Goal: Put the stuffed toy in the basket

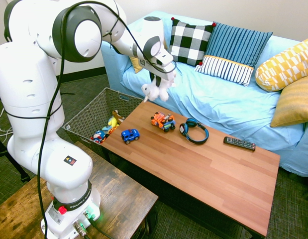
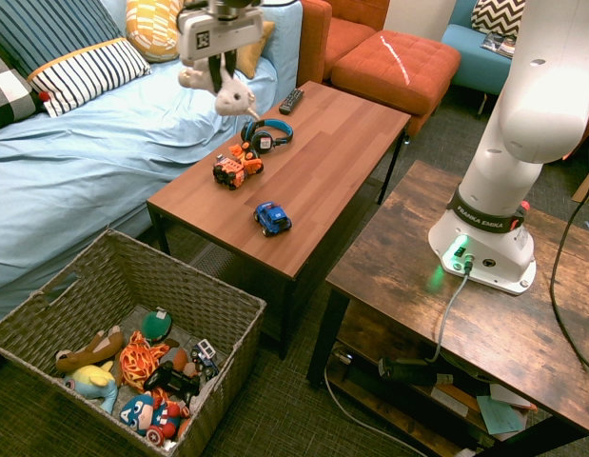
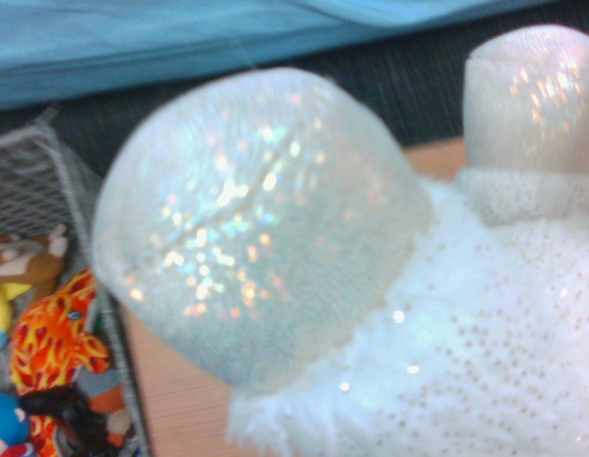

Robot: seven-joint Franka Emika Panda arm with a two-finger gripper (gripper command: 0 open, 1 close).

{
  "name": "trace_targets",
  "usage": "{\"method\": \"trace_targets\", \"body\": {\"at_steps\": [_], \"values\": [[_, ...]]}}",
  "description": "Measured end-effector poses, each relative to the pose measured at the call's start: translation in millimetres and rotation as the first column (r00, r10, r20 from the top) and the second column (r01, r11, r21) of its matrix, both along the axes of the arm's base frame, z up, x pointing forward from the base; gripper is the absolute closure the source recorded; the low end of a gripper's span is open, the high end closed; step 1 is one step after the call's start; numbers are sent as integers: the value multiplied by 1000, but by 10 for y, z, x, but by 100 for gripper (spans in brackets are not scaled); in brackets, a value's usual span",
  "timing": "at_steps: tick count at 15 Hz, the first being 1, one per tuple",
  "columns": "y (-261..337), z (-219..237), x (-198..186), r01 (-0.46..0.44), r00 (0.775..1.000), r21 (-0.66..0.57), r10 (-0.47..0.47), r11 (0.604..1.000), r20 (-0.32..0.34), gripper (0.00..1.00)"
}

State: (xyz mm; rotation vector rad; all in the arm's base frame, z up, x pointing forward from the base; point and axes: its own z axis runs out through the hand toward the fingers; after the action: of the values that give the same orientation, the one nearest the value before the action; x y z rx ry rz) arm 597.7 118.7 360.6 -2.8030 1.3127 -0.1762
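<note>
Gripper (image 1: 158, 79) clamped tight on the stuffed toy (image 1: 154, 91) — toy hangs in the air above the far end of the table (image 1: 203, 169), limbs dangling. Basket (image 2: 123, 286) on the floor beside that end — toy not in it.

A living room in a home is on show here

A sofa (image 1: 228, 94) draped in light blue is seen behind a wooden coffee table (image 1: 208, 169); patterned cushions (image 1: 233, 52) are lined up along its back; an orange ottoman (image 2: 394, 62) is spotted across the room; a remote control (image 1: 239, 143), headphones (image 1: 194, 131) and toy cars (image 1: 130, 135) are scattered on the table; a basket (image 2: 227, 309) of toys is parked on the dark carpet.
</note>
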Motion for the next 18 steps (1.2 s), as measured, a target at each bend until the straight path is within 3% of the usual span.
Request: {"method": "trace_targets", "body": {"at_steps": [6,9,10,13,18], "values": [[2043,-212,-131,-194,981,9,194,981,2,100],[2712,-622,-331,-265,963,24,266,964,-45,100],[2859,-797,-400,-275,959,26,276,961,-68,0],[3047,-1094,-523,-290,951,20,291,957,-105,0],[2956,-1117,-456,-275,956,10,274,961,-106,0]]}}
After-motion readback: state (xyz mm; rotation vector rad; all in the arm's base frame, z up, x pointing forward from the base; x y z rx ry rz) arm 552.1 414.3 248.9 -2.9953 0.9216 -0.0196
